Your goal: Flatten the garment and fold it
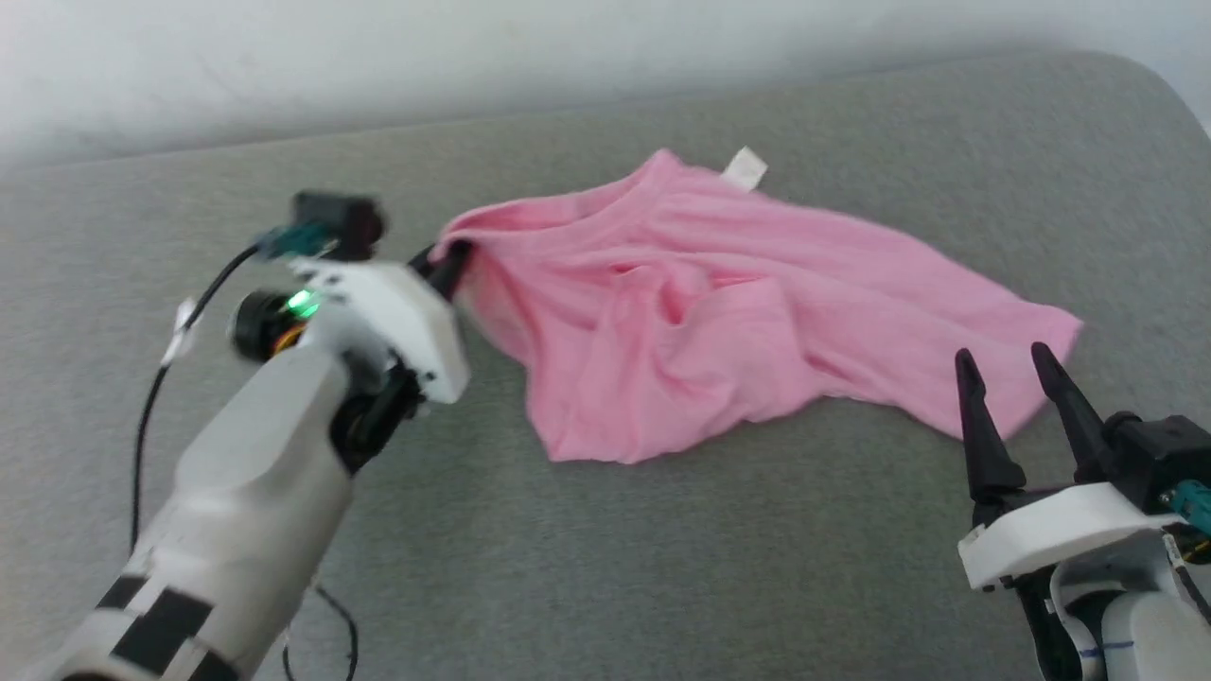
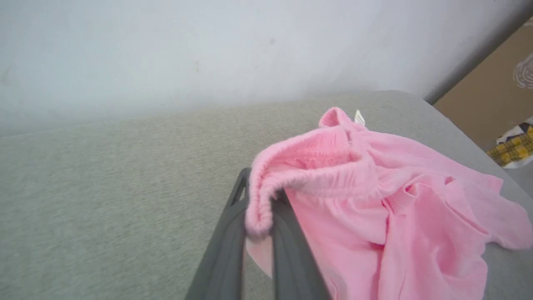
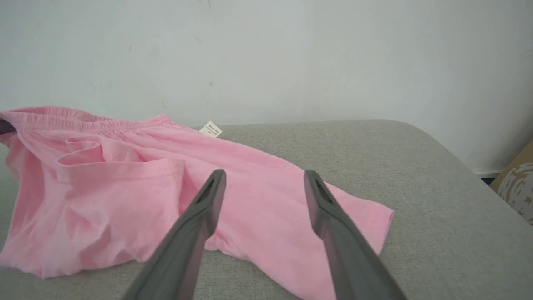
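Note:
The garment (image 1: 719, 303), light pink shorts, lies crumpled on the grey cushion (image 1: 662, 567), its small white label (image 1: 745, 168) at the far edge. My left gripper (image 1: 447, 265) is shut on the gathered waistband (image 2: 266, 187) at the garment's left end, lifting that corner a little. In the left wrist view the elastic hem is pinched between the two fingers (image 2: 291, 250). My right gripper (image 1: 1010, 369) stands open near the garment's right leg hem (image 3: 366, 216), well above it, holding nothing. The garment (image 3: 125, 187) spreads left of its fingers (image 3: 200, 216).
A pale wall (image 1: 473, 57) runs behind the cushion. The cushion's rounded right corner (image 3: 437, 137) drops off toward a brown cardboard surface (image 2: 479, 96) and a yellow checked item (image 2: 514, 146). Bare grey cushion lies in front of and to the left of the garment.

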{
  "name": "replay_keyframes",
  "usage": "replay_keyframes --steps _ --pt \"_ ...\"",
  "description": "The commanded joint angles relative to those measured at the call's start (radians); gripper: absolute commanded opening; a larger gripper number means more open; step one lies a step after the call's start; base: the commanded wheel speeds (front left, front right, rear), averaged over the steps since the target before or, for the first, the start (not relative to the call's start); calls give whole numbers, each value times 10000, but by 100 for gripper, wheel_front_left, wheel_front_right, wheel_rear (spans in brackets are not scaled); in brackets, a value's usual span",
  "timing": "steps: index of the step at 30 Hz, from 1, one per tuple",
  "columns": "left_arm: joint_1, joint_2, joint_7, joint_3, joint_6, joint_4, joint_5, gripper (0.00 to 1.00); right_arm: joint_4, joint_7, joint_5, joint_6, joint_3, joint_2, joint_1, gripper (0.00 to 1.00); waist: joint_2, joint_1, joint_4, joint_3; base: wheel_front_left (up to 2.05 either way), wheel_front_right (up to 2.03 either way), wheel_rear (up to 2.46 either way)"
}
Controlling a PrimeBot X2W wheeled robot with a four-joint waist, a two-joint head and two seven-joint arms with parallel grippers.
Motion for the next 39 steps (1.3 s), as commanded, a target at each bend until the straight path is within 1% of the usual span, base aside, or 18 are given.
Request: replay_keyframes --steps 1,7,9,11,12,13,17,19,20,22,24,27,29,33,36,39 --pt "525 283 -314 259 262 -163 -173 0 -134 89 -109 -9 -11 -12 144 100 0 0 1149 -1008 0 0 0" --pt "2854 1254 -975 1355 1584 -988 -1108 0 -381 422 -159 -9 43 -12 480 100 0 0 1801 -1450 0 0 0" --pt "3691 1363 -945 1525 2046 -1323 -1381 0 -413 484 -158 -9 24 -9 588 100 0 0 1962 -1529 0 0 0" --pt "4364 1388 -911 1548 2338 -1773 -1536 0 -404 540 -145 -9 51 -5 679 100 0 0 2100 -1563 0 0 0" --pt "4600 1389 -972 1523 2381 -2036 -1545 32 -387 558 -135 -9 87 -3 711 100 0 0 2166 -1573 0 0 0" --pt "4768 1359 -1111 1537 2452 -2282 -1541 100 -367 567 -122 -9 105 -2 742 100 0 0 2260 -1580 0 0 0" --pt "4920 1355 -1988 1429 2652 -3143 -843 100 -305 631 -147 -9 330 -63 792 100 0 0 2619 -1691 0 0 0" --pt "4899 1349 -2298 1498 2659 -3647 -176 100 -333 693 -166 -9 568 -159 726 100 0 0 2787 -1746 0 0 0" --pt "4941 1329 -2354 1605 2736 -3882 193 100 -351 749 -164 -9 747 -222 653 100 0 0 2869 -1764 0 0 0" --pt "5040 1280 -2378 2087 2906 -4761 1490 100 -363 967 -133 -9 1272 -405 431 100 0 0 3059 -1770 0 0 0" --pt "5529 1019 -2383 2667 3115 -5608 2624 100 -323 1269 -15 -9 1991 -640 85 100 0 0 3237 -1739 0 0 0" --pt "6401 661 -2385 3091 3131 -6491 4087 100 -51 1910 229 -9 3093 -948 -605 100 0 0 3542 -1684 0 0 0" --pt "6950 333 -2386 3274 3068 -6778 4688 100 315 2464 306 -9 3859 -1181 -1111 100 0 0 3780 -1642 0 0 0" --pt "7675 -239 -2387 3330 2810 -6681 5400 100 1257 3324 586 -9 5097 -1469 -2185 100 0 0 4321 -1553 0 0 0" --pt "7888 -615 -2387 3422 2596 -6471 5736 100 2074 3685 707 -9 5729 -1589 -2951 100 0 0 4723 -1487 0 0 0" --pt "7976 -997 -2387 3530 2317 -6408 5981 100 2942 3891 711 -9 6083 -1704 -3596 100 0 0 5154 -1426 0 0 0"
